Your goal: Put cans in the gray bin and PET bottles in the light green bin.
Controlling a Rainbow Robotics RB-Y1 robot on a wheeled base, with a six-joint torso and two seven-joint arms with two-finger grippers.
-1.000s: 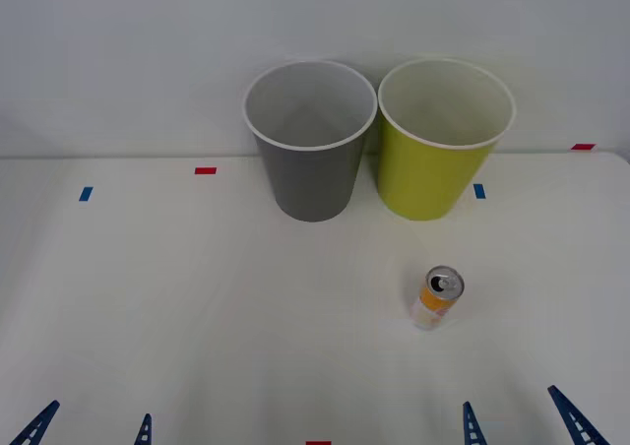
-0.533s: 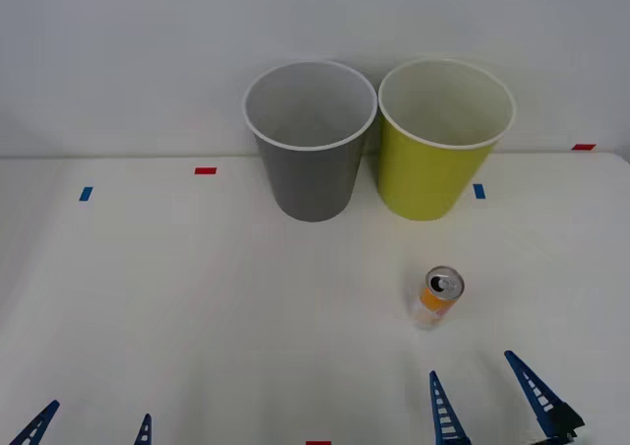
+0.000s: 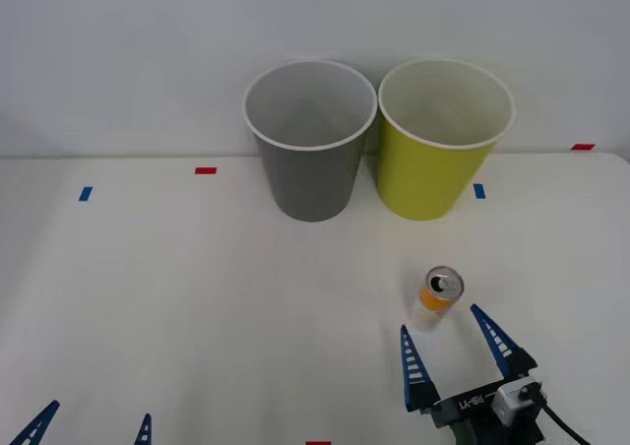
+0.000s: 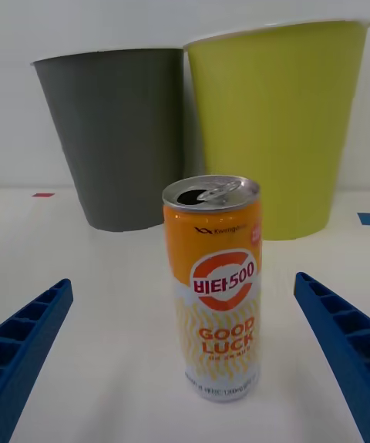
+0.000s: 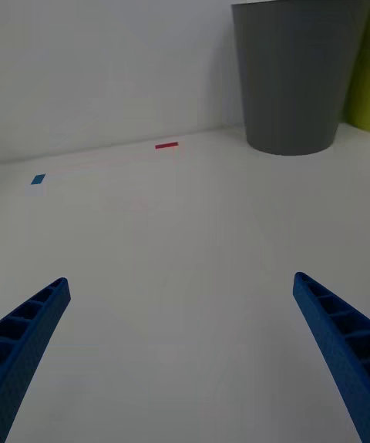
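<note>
Approach step is running: right gripper [image 3: 452,342] is holding its 2 fingers apart, can [image 3: 437,298] standing just beyond the fingertips, untouched; closing on it comes next.

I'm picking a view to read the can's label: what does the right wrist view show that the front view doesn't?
Right wrist view alone: the can's side label, orange over white, printed 500 and GOOD LUCK. Front view alone: the bins' open mouths, the right gripper open just short of the can, and the left gripper open, low at the near edge. Both: the upright can, its top opened, before the gray bin and light green bin.
</note>
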